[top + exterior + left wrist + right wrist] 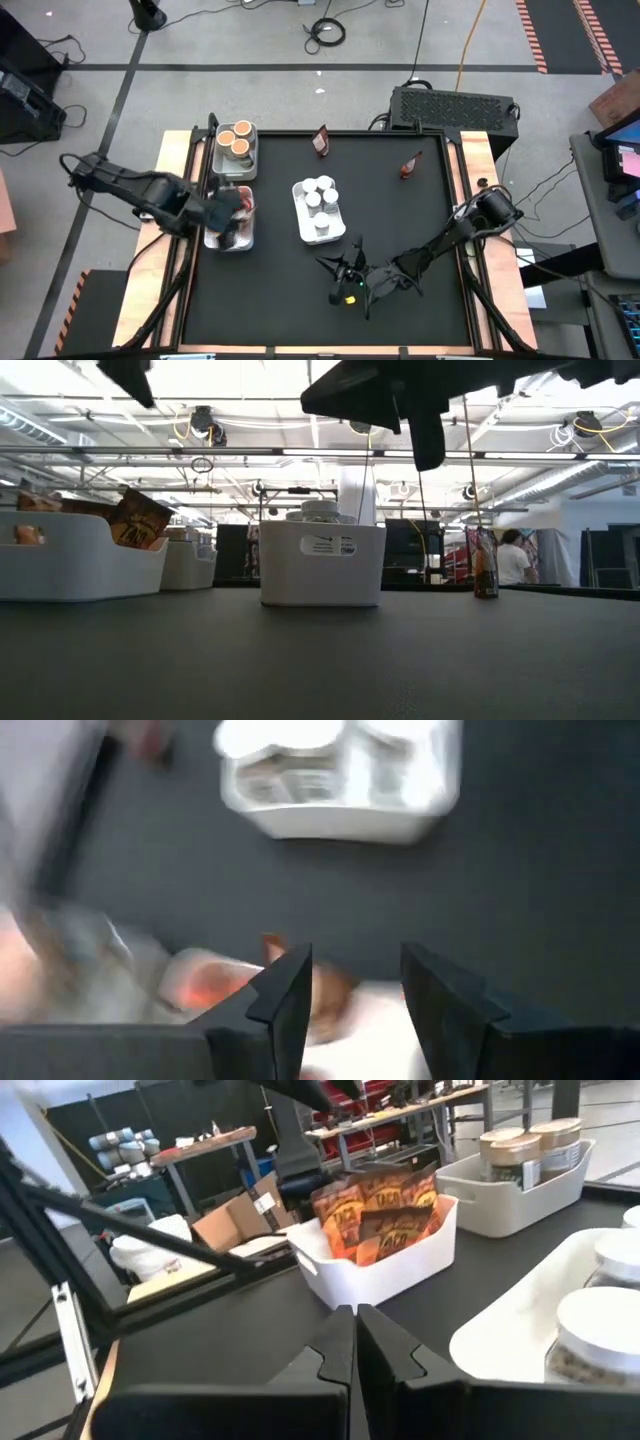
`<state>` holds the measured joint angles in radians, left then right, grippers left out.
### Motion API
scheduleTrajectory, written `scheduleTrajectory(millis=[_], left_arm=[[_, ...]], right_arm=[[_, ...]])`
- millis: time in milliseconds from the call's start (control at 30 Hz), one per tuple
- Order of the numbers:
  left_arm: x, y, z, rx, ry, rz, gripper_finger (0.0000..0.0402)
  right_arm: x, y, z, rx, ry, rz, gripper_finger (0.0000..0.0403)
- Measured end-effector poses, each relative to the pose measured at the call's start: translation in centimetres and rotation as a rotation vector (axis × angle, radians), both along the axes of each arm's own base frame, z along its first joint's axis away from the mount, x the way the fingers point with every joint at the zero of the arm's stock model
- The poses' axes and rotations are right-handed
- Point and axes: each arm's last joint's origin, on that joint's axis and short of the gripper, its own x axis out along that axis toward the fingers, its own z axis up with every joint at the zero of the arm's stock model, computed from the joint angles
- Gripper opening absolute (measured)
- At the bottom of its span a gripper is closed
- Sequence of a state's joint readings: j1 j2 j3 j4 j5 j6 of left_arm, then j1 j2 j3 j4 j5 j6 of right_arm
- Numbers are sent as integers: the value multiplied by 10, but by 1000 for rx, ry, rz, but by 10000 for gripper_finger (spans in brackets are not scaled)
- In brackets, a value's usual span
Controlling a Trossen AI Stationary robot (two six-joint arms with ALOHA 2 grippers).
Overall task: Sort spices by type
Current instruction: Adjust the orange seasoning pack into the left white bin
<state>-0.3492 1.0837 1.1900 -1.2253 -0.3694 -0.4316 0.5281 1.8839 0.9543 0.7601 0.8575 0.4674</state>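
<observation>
The black bench [400, 230] is seen from above with three white trays on it. The middle tray [316, 210], taken here as the landmark, is filled with white-capped jars [320, 196]. To its left, at the bench's left edge, a tray [236, 232] of reddish-brown packets [375, 1215] is found, and beyond that one, toward the far edge, a third tray [236, 148] with three orange-topped tubs [240, 138] is placed. Two loose packets are left apart from the trays: one [320, 141] stands at the far edge, behind the middle tray, and another [410, 166] lies to the right of the middle tray, well apart from it.

The left pincer [228, 212] is held over the packet tray, just left of the middle tray. In the left wrist view its fingers [285, 995] are seen parted by a moderate gap with nothing between them, and blurred orange and white shapes are visible beneath them.

The right pincer [338, 268] is positioned near the front of the bench, just in front of the middle tray. In the right wrist view its fingers [335, 1350] are pressed together and nothing is held.

In the low view the middle tray is seen at centre and a person in a white top [513, 563] is made out in the room behind
</observation>
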Motion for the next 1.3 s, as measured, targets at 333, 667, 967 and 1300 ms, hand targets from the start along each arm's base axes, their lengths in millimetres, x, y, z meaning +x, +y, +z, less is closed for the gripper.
scheduleTrajectory(millis=[333,667,967,1300], left_arm=[[24,38,-12,-411,36,539,157],[57,56,-46,-403,222,688,157],[74,58,-70,-308,326,716,157],[86,59,-83,-261,362,715,157]], right_arm=[[-5,-14,27,-33,54,56,0],[-42,-38,67,-205,295,126,0],[-64,-50,95,-260,316,140,0],[-96,-66,114,-280,394,145,0]])
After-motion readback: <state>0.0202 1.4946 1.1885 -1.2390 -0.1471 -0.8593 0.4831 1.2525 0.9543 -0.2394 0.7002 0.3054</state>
